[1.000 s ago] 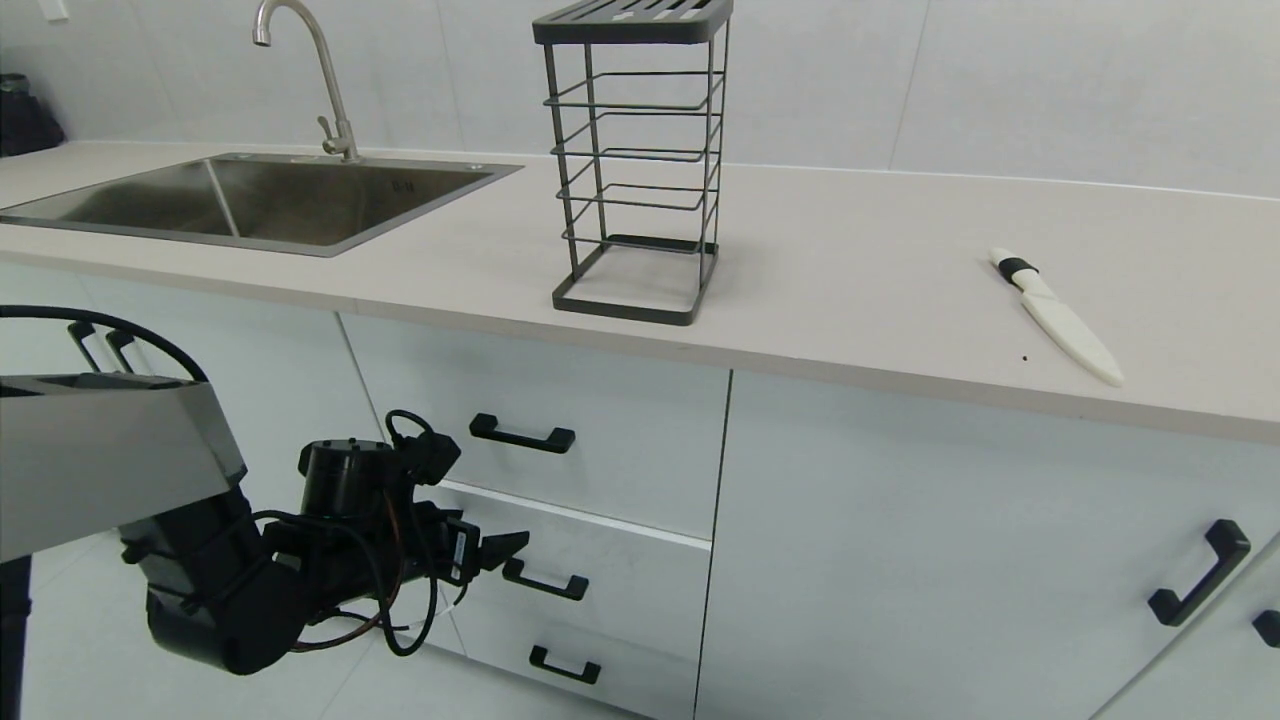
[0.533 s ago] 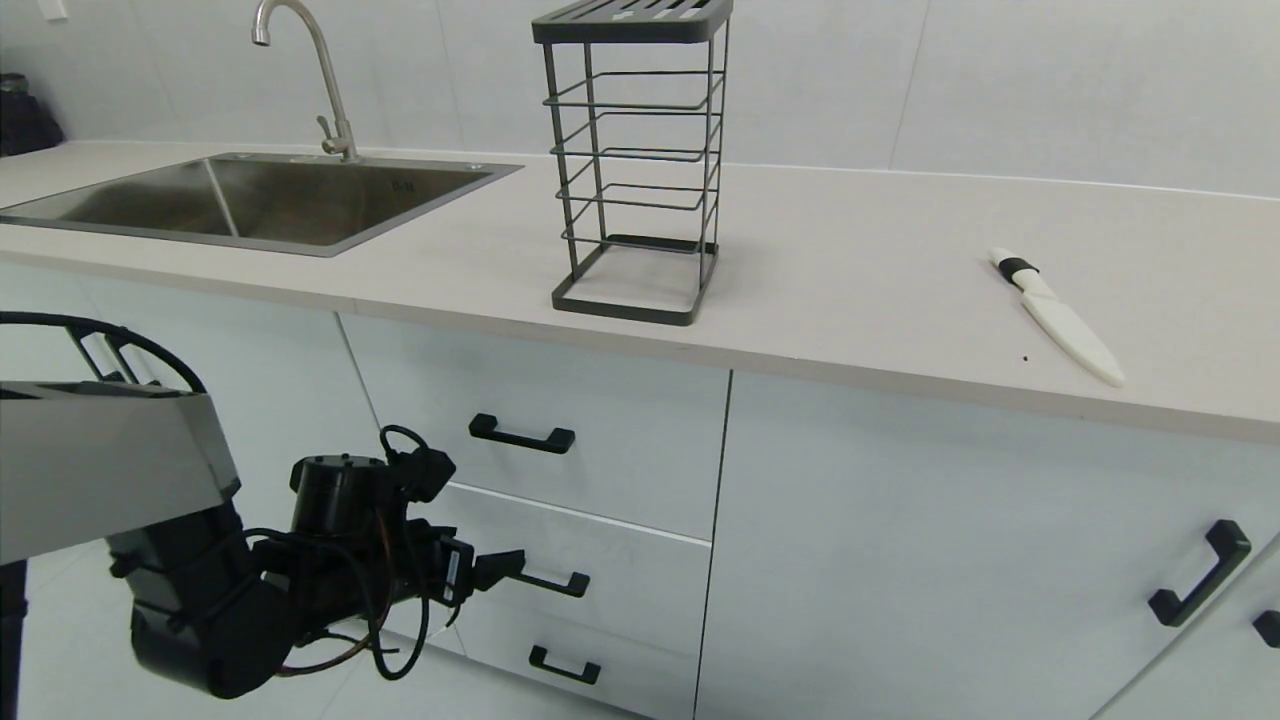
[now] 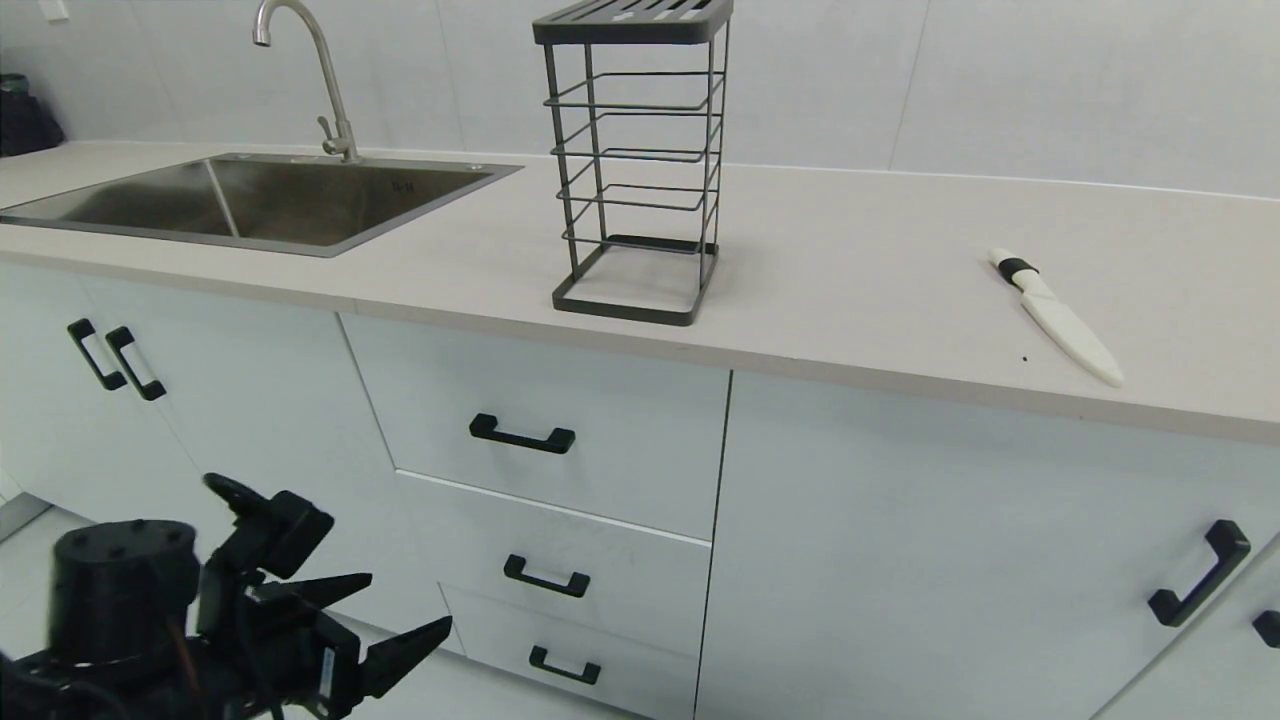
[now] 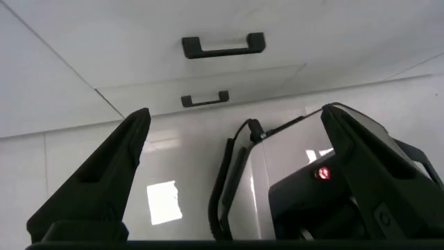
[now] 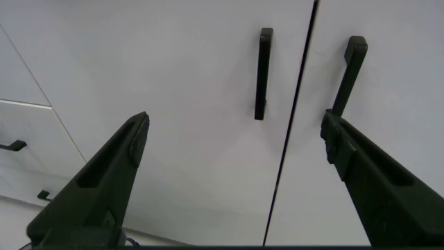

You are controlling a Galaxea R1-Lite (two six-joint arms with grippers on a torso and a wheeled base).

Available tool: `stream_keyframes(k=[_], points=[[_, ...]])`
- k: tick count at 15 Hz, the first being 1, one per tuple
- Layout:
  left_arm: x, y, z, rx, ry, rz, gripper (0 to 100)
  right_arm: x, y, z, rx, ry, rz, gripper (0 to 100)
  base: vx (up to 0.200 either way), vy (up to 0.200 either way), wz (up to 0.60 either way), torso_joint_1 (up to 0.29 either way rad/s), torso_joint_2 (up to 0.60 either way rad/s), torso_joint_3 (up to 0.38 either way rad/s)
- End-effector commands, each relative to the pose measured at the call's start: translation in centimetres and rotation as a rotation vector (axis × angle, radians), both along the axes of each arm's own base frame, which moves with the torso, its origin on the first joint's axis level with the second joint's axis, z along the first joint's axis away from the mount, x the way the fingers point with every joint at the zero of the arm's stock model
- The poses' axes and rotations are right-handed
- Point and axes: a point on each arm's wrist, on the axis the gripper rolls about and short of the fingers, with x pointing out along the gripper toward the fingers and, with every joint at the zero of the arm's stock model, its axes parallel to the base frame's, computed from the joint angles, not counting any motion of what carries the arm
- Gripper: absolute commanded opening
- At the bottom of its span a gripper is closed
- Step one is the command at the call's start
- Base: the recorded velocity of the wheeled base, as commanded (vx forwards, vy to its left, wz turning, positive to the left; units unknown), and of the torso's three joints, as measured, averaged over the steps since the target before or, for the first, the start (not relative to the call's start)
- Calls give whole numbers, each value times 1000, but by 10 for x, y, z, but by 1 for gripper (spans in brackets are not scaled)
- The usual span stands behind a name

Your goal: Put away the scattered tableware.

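A white knife (image 3: 1055, 315) with a black band near one end lies flat on the pale table (image 3: 850, 250), toward the robot's right. What appears to be its tip points toward the table's front edge. It lies well apart from the tall black wire rack (image 3: 635, 160), which stands upright near the middle of the table. A steel sink (image 3: 250, 195) with a curved tap (image 3: 310, 70) is set into the table farther to the left.

The left gripper (image 3: 410, 600) hangs in front of the drawer fronts, well above the floor (image 3: 480, 690). Its jaws are spread wide and hold nothing. In the left wrist view the same gripper (image 4: 237, 114) is spread wide in front of two black drawer handles (image 4: 223, 45), with nothing between its fingers (image 4: 118, 160).

In the right wrist view, the right gripper (image 5: 236, 121) likewise stands fully apart and empty. It faces a pair of white cabinet doors (image 5: 194, 104), each with an upright black door pull (image 5: 262, 73) beside the seam between them.
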Motion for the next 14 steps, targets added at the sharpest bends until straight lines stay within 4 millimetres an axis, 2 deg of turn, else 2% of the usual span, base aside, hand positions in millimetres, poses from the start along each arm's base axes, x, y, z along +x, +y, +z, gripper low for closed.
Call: stream_keyframes(k=[1,2,4,5,8,10,13,14], points=[[-50,14,39,-49,-247,20,100,0,0,0,0,2,0,100,0,0,0,0,0,0],[-61,19,45,-58,-297,41,100,0,0,0,0,2,0,100,0,0,0,0,0,0],[-96,27,49,-59,-381,50,100,0,0,0,0,2,0,100,0,0,0,0,0,0],[-107,28,47,-51,-399,46,100,0,0,0,0,2,0,100,0,0,0,0,0,0],[-158,38,39,-37,-561,58,100,0,0,0,0,2,0,100,0,0,0,0,0,0],[-174,40,44,-36,-602,95,100,0,0,0,0,2,0,100,0,0,0,0,0,0],[-179,39,20,0,-600,169,100,0,0,0,0,2,0,100,0,0,0,0,0,0],[-179,39,18,5,-601,176,100,0,0,0,0,2,0,100,0,0,0,0,0,0]])
